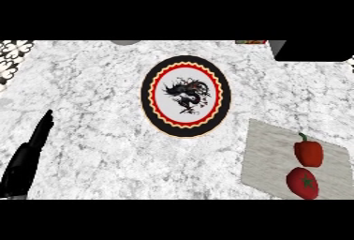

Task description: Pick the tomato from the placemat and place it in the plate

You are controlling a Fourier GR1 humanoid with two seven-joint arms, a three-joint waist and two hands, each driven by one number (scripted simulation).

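Lying on placemat (266,154), right of plate (185,96) and nearer robot, tomato (303,183) just beside pepper (309,152). Left hand (29,149), left of plate: fingers straight, together, empty. Right hand unseen. Risk: hand grabs pepper instead, both red and close.

Veined, marble-like worktop (90,93); at its 4 o'clock, a matt grey cloth-like placemat (266,154); plate (149,93) smooth, glazed-looking; tomato (303,183) smooth-skinned.

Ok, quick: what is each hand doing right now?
Left hand: open, fingers straight, holding nothing, low at the view's left.
Right hand: not in view.
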